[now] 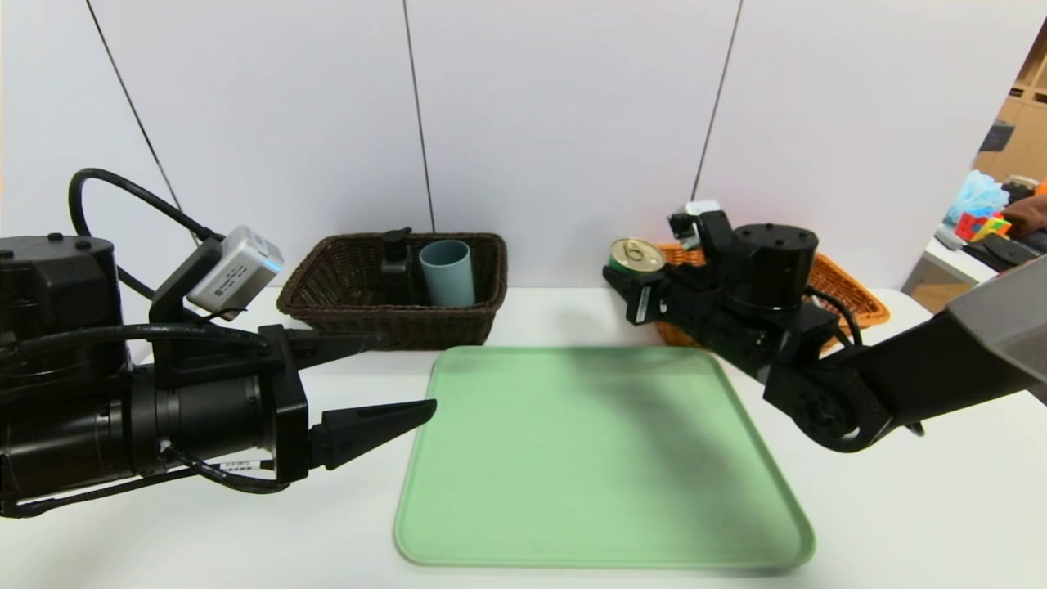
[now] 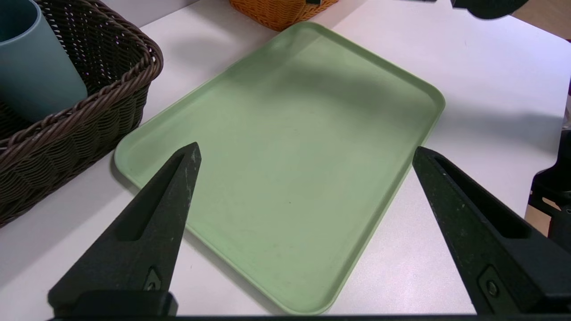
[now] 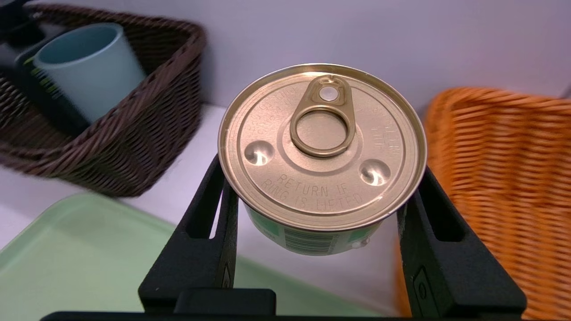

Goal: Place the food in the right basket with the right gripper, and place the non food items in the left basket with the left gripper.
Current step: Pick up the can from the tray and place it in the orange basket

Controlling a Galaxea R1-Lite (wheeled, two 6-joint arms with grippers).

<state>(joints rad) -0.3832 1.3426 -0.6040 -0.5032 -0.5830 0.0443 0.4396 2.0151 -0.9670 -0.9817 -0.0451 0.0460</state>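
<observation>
The tin can (image 3: 322, 156) is gripped between the two black fingers of the right hand (image 3: 321, 196), which is closed on its sides, and is held clear of the table (image 1: 900, 507) with its gold pull-tab lid upward. In the head view the can (image 1: 636, 255) is seen just in front of the near-left end of the orange basket (image 1: 851, 294), above the gap between that basket and the green tray (image 1: 597, 458); only the right wrist view shows the lid lettering and the green and white label with a barcode. The dark brown basket (image 1: 393, 315) is seen across the table, with the blue-grey cup (image 1: 447, 272) and the black pump bottle (image 1: 398, 270) standing in it side by side. The left hand (image 1: 401, 380) is held above the table beside the tray's left edge, fingers spread wide with nothing between them. In the left wrist view the tray (image 2: 285, 147) is shown bare, a detail partly shadowed in the head view.
</observation>
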